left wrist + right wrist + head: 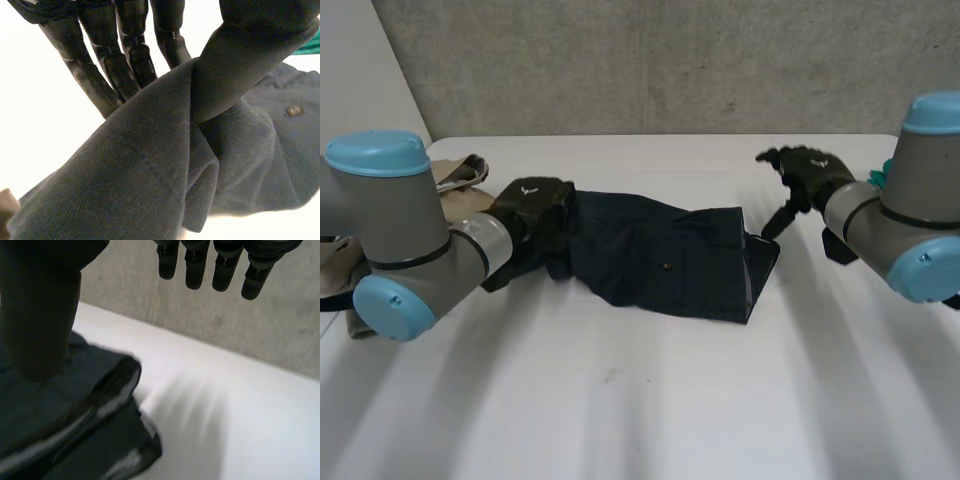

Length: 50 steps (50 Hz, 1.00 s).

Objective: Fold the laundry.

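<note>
One dark cloth (665,255) lies on the white desk (620,400). The left hand (532,202) pinches one end between its fingers (135,55) and thumb. The right hand (810,172) hangs just past the other end, its fingers (194,265) loose and holding nothing. The cloth looks soft, light and floppy, so grab its corners.

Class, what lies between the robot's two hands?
A dark garment, in the head view; the left hand pinches one end, the right hand is near the other.
</note>
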Each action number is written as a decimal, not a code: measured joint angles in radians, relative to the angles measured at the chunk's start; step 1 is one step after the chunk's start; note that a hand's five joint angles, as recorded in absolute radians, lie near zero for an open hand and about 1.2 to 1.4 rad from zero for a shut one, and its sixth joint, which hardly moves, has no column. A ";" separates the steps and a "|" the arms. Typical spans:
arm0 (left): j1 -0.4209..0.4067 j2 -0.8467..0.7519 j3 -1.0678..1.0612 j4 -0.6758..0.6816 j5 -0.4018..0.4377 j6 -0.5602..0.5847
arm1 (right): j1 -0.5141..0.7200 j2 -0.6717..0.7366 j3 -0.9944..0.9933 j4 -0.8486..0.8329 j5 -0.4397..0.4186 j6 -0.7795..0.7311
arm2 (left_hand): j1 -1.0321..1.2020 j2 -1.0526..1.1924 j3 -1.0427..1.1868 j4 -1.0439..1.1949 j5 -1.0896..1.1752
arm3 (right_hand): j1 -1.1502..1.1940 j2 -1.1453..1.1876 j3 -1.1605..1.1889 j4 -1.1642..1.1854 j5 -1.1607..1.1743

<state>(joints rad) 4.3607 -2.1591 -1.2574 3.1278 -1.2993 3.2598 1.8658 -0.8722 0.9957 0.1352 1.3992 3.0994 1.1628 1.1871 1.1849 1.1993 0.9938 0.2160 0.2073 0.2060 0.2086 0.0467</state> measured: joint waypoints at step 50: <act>0.050 -0.042 0.140 0.004 -0.089 0.216 | 0.176 0.131 -0.330 0.193 0.055 -0.279 | -0.909 -0.940 -0.927 -0.950 -0.925 | 0.883 0.965 0.978 0.985 0.928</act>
<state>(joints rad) 4.4104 -2.2013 -1.1176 3.1315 -1.3885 3.4758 2.0413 -0.7408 0.6659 0.3281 1.4539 2.8209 0.2538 0.2470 0.2579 0.2491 0.0683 1.0993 1.1726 1.1842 1.1937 0.9747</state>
